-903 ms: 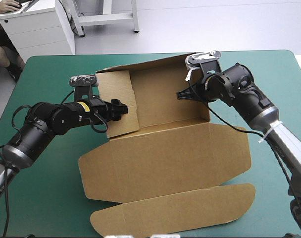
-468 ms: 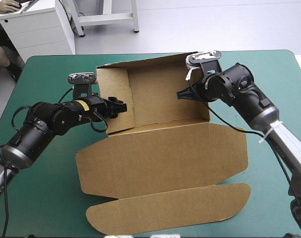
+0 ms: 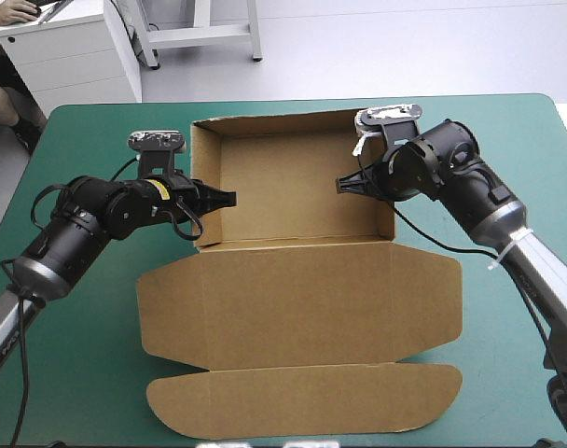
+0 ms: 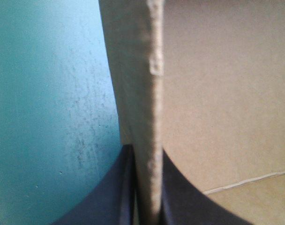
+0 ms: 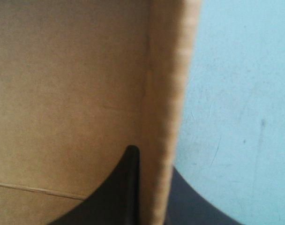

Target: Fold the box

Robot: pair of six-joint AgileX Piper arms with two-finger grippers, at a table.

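Now: the box (image 3: 293, 187) sits mid desk (image 3: 507, 373) on the teal-green cover. The tray part is toward 12 o'clock with its back and side walls upright. The lid (image 3: 302, 299) lies flat toward 6 o'clock (rounded flap (image 3: 302, 406) nearest that edge). At 9 o'clock the left gripper (image 3: 229, 198) has its black fingers (image 4: 116, 197) clamped on the tray's left wall, one on each face of the board. At 3 o'clock the right gripper (image 3: 341, 185) has its fingers (image 5: 126, 187) pinching the right wall the same way.
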